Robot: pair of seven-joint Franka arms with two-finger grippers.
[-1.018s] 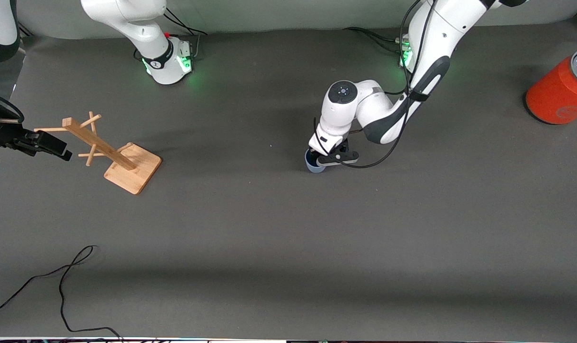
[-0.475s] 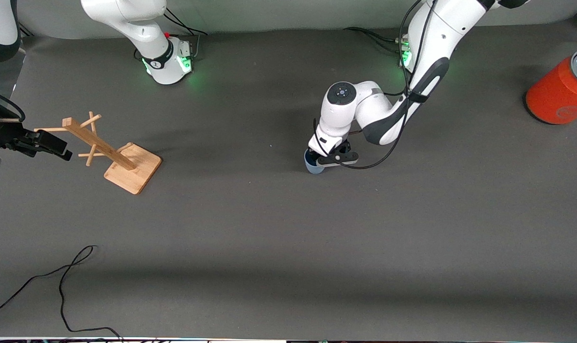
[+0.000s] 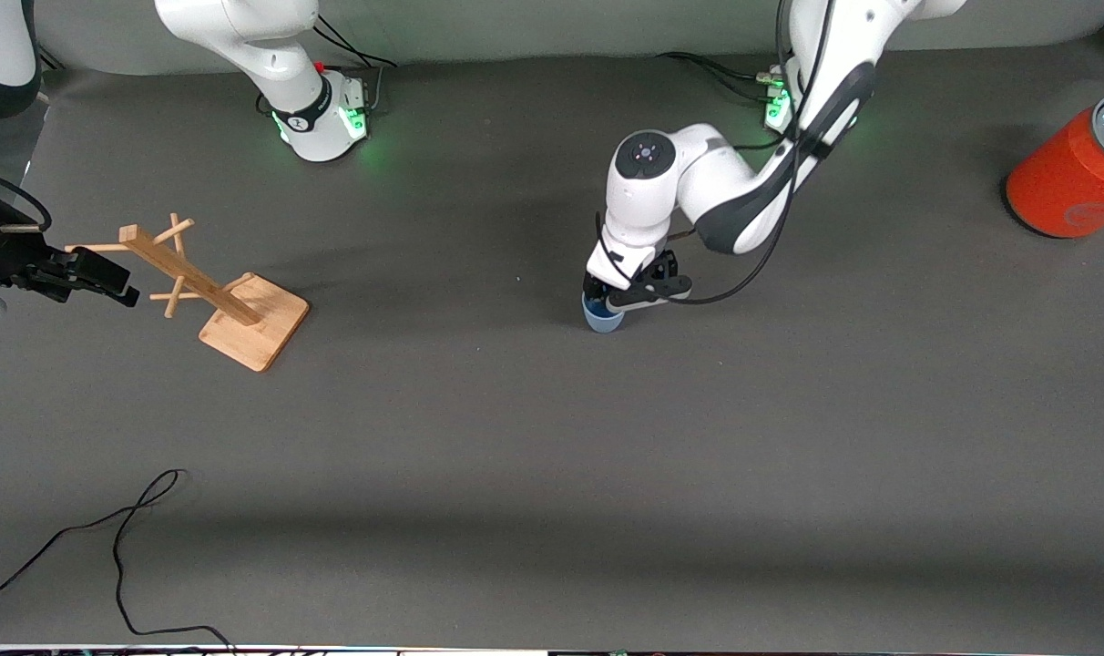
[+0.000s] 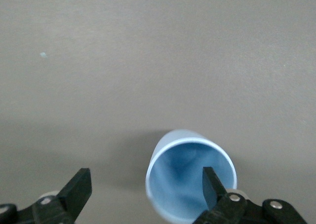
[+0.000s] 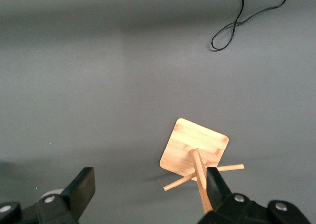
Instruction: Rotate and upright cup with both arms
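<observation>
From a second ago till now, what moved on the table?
The left arm's elbow swung up toward its base, while the left gripper opened and rose off the small light blue cup, both fingers above its mouth. The cup barely shifted. The right gripper, wooden peg stand and orange can stayed put.

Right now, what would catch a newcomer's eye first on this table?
The left end effector, open, sits low over a small light blue cup standing mouth-up mid-table, both fingers above its rim. A big orange can stands at the left arm's end. At the right arm's end, the open right end effector waits beside a wooden peg stand.
</observation>
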